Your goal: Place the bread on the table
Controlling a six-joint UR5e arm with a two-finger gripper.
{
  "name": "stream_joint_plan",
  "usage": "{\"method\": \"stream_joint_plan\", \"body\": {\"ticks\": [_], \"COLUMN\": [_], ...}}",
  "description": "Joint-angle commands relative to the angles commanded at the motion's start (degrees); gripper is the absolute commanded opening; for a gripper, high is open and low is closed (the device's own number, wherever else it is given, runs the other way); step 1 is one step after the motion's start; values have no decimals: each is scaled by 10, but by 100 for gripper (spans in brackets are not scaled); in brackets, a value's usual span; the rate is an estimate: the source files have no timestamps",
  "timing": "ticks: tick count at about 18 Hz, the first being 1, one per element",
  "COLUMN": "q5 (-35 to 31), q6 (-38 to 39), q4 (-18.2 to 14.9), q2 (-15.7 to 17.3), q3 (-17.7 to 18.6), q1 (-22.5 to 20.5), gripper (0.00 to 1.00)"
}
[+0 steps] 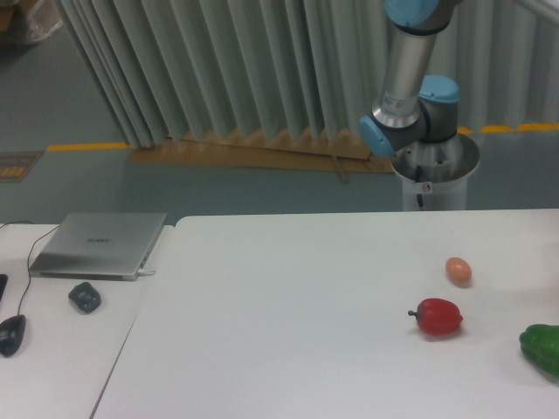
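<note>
The bread is out of view. The large white table (pixel 288 349) fills the lower frame from its rounded back-left corner to the right edge. Only the arm's base and lower joints (pixel 410 122) show, behind the table's far edge at the upper right. The arm runs up out of the frame, so the gripper is not in view.
A smooth pinkish-tan egg (pixel 458 271), a red pepper (pixel 438 316) and a green pepper (pixel 542 349) lie on the table's right side. At the left, a smaller white desk (pixel 61 358) bears a closed laptop (pixel 99 244), a dark lump (pixel 85 297) and a mouse (pixel 10 334).
</note>
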State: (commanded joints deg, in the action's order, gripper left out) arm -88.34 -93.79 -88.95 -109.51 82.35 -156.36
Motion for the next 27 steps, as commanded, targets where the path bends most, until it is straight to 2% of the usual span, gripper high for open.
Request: {"method": "stream_joint_plan", "body": {"ticks": [1, 2, 5, 9, 12, 15, 16, 17, 18, 27], "q5": [34, 42, 40, 39, 30, 28, 27, 17, 12, 8], "q6": [12, 40, 54, 84, 90, 93, 92, 86, 85, 97], "q4": [3, 38, 98, 107, 107, 107, 108, 109, 110, 120], "q2": [-1, -3, -2, -11, -6, -5, -5, -5, -4, -2], "q3": [12, 22, 58, 58, 65, 66, 67, 66, 66, 62], "q1": [4, 13, 23, 46, 55, 69, 70, 71, 71, 73], "gripper": [13, 13, 13, 14, 14, 19, 34, 87, 100, 100]}}
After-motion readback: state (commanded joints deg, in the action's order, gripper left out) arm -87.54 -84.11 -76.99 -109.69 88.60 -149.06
